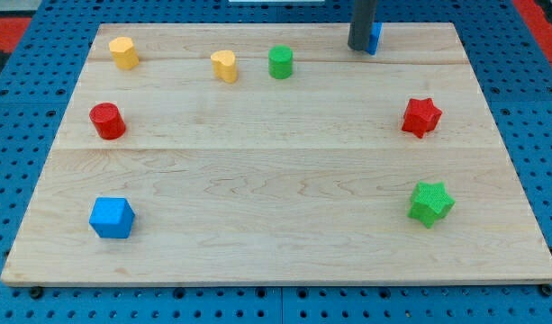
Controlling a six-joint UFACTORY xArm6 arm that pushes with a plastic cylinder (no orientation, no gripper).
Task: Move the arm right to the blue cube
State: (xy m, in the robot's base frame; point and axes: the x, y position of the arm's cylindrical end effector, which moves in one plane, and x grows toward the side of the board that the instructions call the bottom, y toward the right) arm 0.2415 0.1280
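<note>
Only my tip (362, 48), blue cube (111, 217) distant

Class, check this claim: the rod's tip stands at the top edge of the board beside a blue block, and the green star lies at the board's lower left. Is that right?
Not quite. The camera view shows the green star at the board's lower right; the lower left holds the blue cube. The rest stands: my tip is at the top edge beside a blue block.
</note>
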